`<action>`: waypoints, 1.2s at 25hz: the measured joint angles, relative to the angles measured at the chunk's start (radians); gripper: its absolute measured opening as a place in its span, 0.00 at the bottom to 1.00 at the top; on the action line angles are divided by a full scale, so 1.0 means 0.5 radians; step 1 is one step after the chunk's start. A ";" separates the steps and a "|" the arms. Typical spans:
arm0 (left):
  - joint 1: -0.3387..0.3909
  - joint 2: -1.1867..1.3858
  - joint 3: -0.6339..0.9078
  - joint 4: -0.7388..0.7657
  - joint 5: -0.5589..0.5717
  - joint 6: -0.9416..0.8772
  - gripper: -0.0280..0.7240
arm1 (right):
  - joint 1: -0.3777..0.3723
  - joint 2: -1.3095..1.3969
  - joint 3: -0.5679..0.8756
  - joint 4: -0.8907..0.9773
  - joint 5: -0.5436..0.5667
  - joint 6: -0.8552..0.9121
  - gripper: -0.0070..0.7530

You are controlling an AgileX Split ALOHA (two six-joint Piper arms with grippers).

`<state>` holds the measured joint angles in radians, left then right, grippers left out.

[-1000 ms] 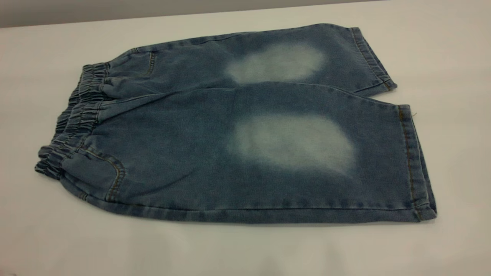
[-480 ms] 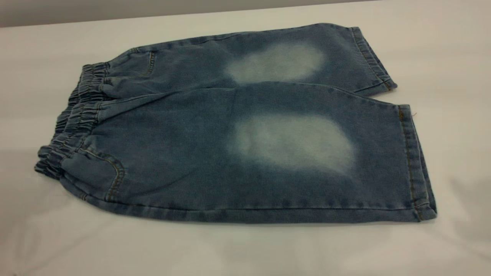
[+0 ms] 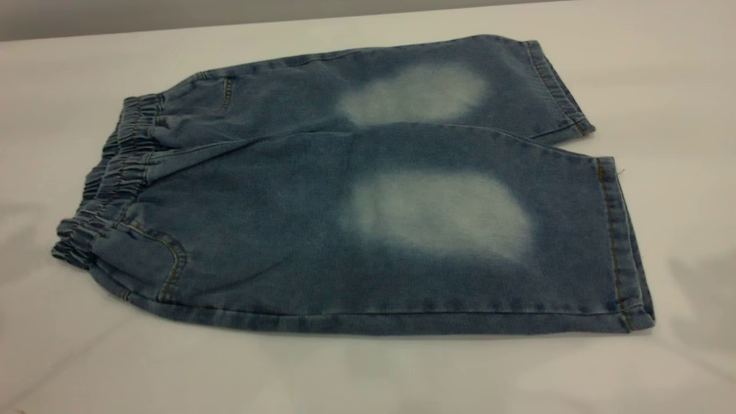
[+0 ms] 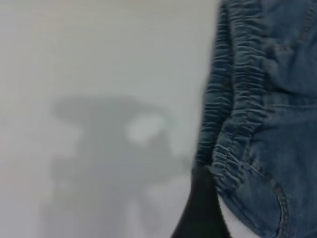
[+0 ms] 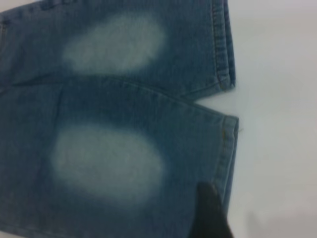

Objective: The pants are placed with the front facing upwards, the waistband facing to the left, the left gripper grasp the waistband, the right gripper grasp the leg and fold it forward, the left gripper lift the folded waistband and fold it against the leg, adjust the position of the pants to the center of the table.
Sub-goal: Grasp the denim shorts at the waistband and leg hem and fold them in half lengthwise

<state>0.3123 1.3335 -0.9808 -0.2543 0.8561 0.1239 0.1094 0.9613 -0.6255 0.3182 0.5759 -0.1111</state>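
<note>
- Denim pants (image 3: 356,190) lie flat and unfolded on the white table (image 3: 661,86), waistband (image 3: 109,184) leftward for the first fold.
- Left gripper (image 4: 200,208) hovers beside the waistband; finger opening cannot be told.
- Right gripper (image 5: 210,213) hangs above the near leg (image 5: 124,163) hem; likewise unclear.

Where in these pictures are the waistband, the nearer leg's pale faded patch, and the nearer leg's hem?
waistband (image 3: 118,167): exterior view, on the gathered elastic puckers.
pale faded patch (image 3: 437,213): exterior view, middle of the nearer leg's patch.
hem (image 3: 624,247): exterior view, on the nearer leg's stitched edge.
</note>
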 joint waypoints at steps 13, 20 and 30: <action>0.310 0.769 0.002 -0.495 0.157 0.413 0.66 | 0.000 0.109 0.000 0.013 -0.101 -0.010 0.55; 0.308 1.120 0.002 -0.686 0.226 0.726 0.66 | 0.000 0.112 0.000 0.048 -0.108 -0.018 0.55; 0.306 1.418 0.002 -0.905 0.251 0.991 0.66 | 0.000 0.112 0.000 0.048 -0.108 -0.011 0.55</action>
<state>0.4654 2.0424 -0.9799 -0.7069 0.9818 0.6192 0.1094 1.0171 -0.6255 0.3421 0.5217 -0.1165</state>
